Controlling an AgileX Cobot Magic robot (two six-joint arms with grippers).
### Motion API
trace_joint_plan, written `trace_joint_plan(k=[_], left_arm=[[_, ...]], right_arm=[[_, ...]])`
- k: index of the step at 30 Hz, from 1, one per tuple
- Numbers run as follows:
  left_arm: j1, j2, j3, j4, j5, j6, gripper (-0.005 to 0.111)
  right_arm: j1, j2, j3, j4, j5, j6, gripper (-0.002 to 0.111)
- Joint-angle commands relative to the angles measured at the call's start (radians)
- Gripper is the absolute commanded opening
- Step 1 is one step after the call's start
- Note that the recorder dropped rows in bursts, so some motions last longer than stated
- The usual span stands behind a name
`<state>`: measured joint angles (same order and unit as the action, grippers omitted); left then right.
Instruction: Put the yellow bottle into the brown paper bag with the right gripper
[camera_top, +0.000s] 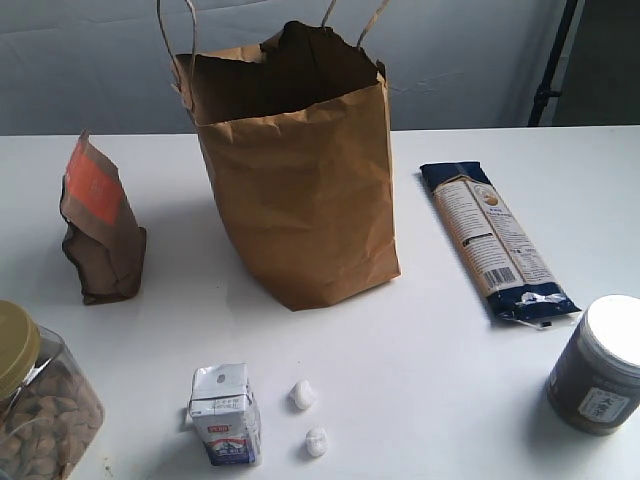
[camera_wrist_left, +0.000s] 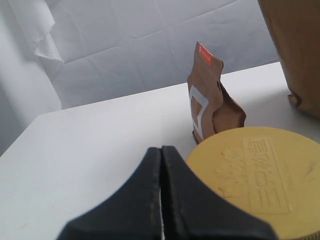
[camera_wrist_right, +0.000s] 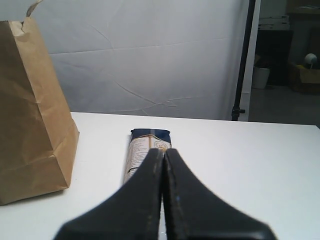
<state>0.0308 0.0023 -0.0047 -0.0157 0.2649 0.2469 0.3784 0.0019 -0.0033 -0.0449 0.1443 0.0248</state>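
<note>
The brown paper bag (camera_top: 300, 170) stands upright and open-mouthed at the middle back of the table; its side also shows in the right wrist view (camera_wrist_right: 30, 115) and its corner in the left wrist view (camera_wrist_left: 300, 55). No yellow bottle shows in any view. My right gripper (camera_wrist_right: 163, 150) is shut with nothing between its fingers, hovering in front of a blue pasta packet (camera_wrist_right: 147, 150). My left gripper (camera_wrist_left: 161, 148) is also shut and empty, beside the gold lid (camera_wrist_left: 260, 175) of a nut jar. Neither gripper appears in the exterior view.
A small brown pouch with an orange label (camera_top: 100, 225) stands left of the bag. The gold-lidded nut jar (camera_top: 35, 400) sits front left. A small milk carton (camera_top: 226, 415) and two white lumps (camera_top: 303, 395) lie in front. The pasta packet (camera_top: 495, 240) and a dark white-lidded jar (camera_top: 600, 365) sit right.
</note>
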Motion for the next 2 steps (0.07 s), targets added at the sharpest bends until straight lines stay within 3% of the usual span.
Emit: trace_joint_plan(k=[1,2], left_arm=[[0.0,-0.002,0.005,0.003,-0.006,-0.007,0.0],[0.0,-0.002,0.005,0.003,-0.006,-0.007,0.0]], right_arm=[[-0.008,-0.002,0.003,0.003,-0.01,-0.007,0.0],[-0.008,-0.002,0.003,0.003,-0.01,-0.007,0.0]])
